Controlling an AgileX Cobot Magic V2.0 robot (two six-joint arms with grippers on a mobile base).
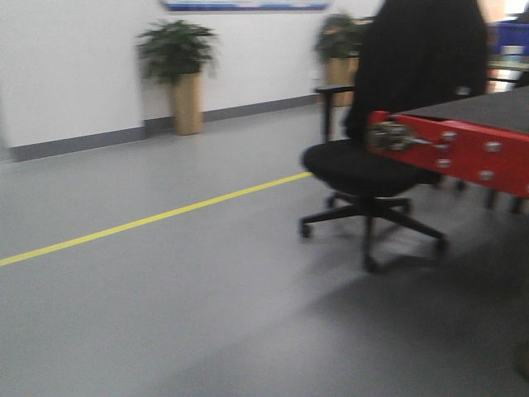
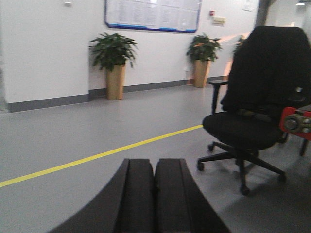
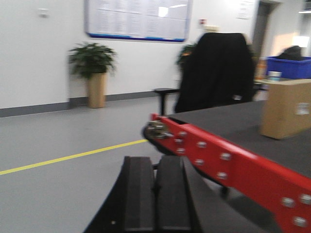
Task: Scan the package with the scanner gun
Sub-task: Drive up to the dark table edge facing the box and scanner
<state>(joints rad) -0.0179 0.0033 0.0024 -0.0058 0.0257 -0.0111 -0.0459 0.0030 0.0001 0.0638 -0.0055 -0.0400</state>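
Handling the package (image 3: 285,109): judged light and stiff, being plain cardboard; the walls would likely dent under a hard squeeze; the matte skin should not slip much
Hold: judged best across 2 opposite flat faces, clear of the white label (image 3: 303,108), so the code stays bare for the scan
Look: brown rectangular box standing upright; plain faces; 1 small pale label near its right edge, too blurred to read any bars
Place: on the dark table (image 3: 228,121), toward its far right side; well apart from both grippers; seen in the right wrist view only
Scanner gun: not in any of the 3 views; where it lies cannot be told
Left gripper (image 2: 154,167): fingers pressed together with nothing between them; pointing over the floor toward the office chair (image 2: 252,97)
Right gripper (image 3: 155,167): fingers closed against each other, empty; just short of the red table edge (image 3: 233,165)
Stage: judged as the approach; neither the box nor the scanner is within reach, so both pincers must part before any hold
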